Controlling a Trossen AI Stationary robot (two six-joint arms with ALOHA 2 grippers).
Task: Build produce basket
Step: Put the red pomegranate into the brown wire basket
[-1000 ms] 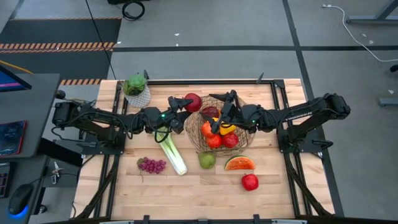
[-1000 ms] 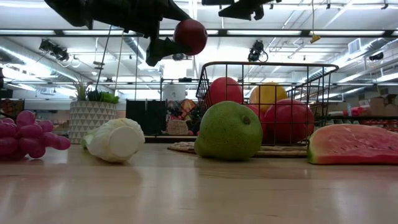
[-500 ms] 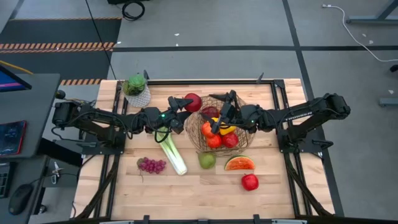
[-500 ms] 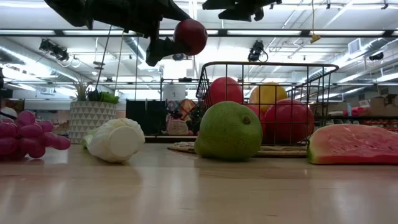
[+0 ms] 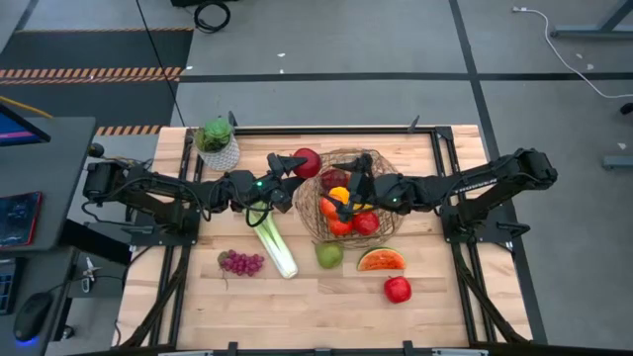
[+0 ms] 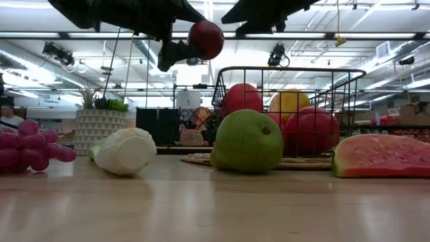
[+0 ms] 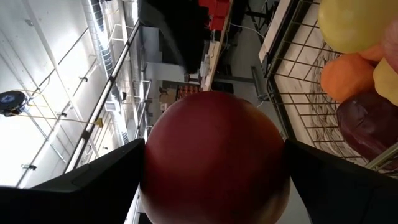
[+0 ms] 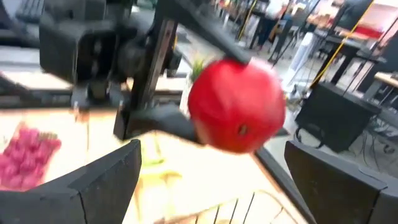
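My left gripper [image 5: 297, 164] is shut on a red apple [image 5: 308, 162], held in the air just left of the basket's rim [image 5: 372, 156]. The low view shows that apple [image 6: 205, 38] higher than the basket [image 6: 290, 70]. The tan wire basket holds red, orange and yellow produce [image 5: 348, 220]. My right gripper [image 5: 352, 188] hovers above the basket, open, facing the held apple [image 8: 236, 112]. On the table lie a leek [image 5: 274, 243], purple grapes [image 5: 241, 262], a green pear [image 5: 328, 254], a watermelon slice [image 5: 381, 260] and a second red apple [image 5: 398, 289]. My left gripper pinches the red apple [image 7: 214, 155] between its two fingers [image 7: 112, 180], one on each side of it. The fingers come in level from the table's left. The apple is lifted clear of the table, beside the basket.
A small green plant in a white pot [image 5: 218, 141] stands near the far left corner, behind my left arm. The near part of the table [image 5: 297, 311] is bare wood. Both arms reach in toward the middle, over the leek and the basket.
My right gripper has dropped a little over the basket; in the low view it shows lower than before. My left gripper and its apple have stayed put.
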